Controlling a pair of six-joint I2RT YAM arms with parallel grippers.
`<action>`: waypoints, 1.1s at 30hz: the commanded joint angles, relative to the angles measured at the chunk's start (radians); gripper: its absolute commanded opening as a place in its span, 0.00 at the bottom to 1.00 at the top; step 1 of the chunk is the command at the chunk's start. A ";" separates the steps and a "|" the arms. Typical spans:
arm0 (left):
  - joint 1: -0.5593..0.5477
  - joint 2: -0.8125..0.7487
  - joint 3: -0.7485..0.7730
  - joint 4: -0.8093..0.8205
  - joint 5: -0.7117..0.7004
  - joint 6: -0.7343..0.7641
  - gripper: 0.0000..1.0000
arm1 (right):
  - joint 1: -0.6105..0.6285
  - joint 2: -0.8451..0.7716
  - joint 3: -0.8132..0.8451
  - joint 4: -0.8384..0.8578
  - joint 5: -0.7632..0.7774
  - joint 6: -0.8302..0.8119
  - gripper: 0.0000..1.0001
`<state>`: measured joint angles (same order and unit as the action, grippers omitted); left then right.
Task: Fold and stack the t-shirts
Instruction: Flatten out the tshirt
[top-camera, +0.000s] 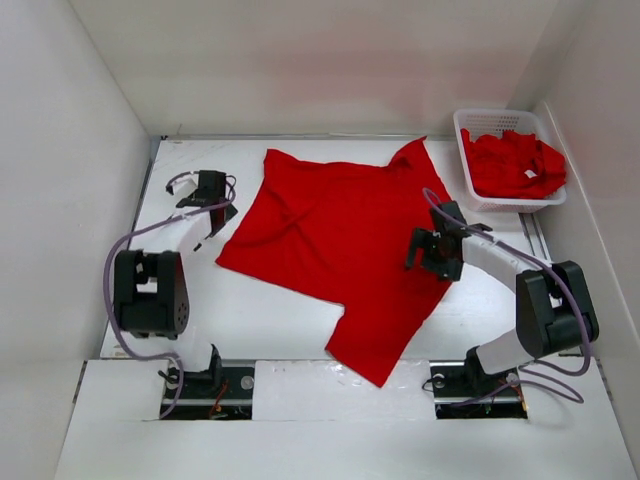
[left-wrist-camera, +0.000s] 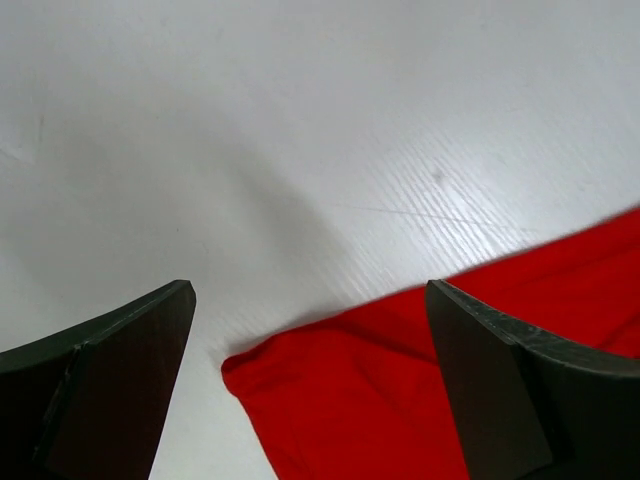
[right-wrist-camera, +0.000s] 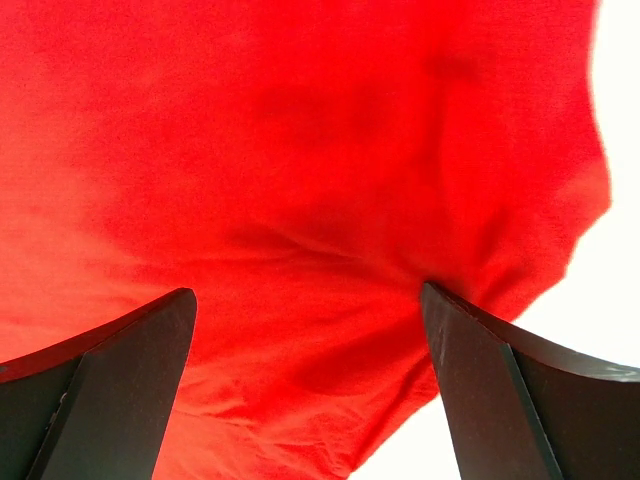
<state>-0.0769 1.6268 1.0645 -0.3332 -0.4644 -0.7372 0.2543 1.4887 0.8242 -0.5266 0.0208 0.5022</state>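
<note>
My left pincer (left-wrist-camera: 310, 300) stands open over the left corner of the t-shirt (top-camera: 340, 235), and my right pincer (right-wrist-camera: 310, 300) is open too, above its right side, holding nothing. The t-shirt lies wrinkled and slanted on the tabletop (top-camera: 260, 320); other t-shirts (top-camera: 515, 165) wait in the basket (top-camera: 500, 113). I judge I should pinch both edges low and pull evenly, so the cloth goes flat.

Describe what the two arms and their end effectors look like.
The left arm and right arm have black joint housings, with white links plain on the right, and pale purple cables looping along them. The left end effector and right end effector each have two dark, flat, wedge-shaped fingers.
</note>
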 joint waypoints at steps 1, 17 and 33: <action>-0.004 -0.140 -0.030 -0.012 0.032 0.009 1.00 | -0.076 -0.001 0.048 -0.059 0.027 0.001 1.00; -0.044 -0.413 -0.316 0.033 0.155 -0.080 1.00 | -0.257 0.093 0.207 -0.047 0.002 -0.088 1.00; -0.044 -0.438 -0.379 0.076 0.222 -0.071 1.00 | -0.282 0.335 0.380 -0.023 0.056 -0.079 0.57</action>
<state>-0.1226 1.1923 0.6861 -0.2752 -0.2531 -0.8059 -0.0357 1.8015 1.1618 -0.5610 0.0601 0.4198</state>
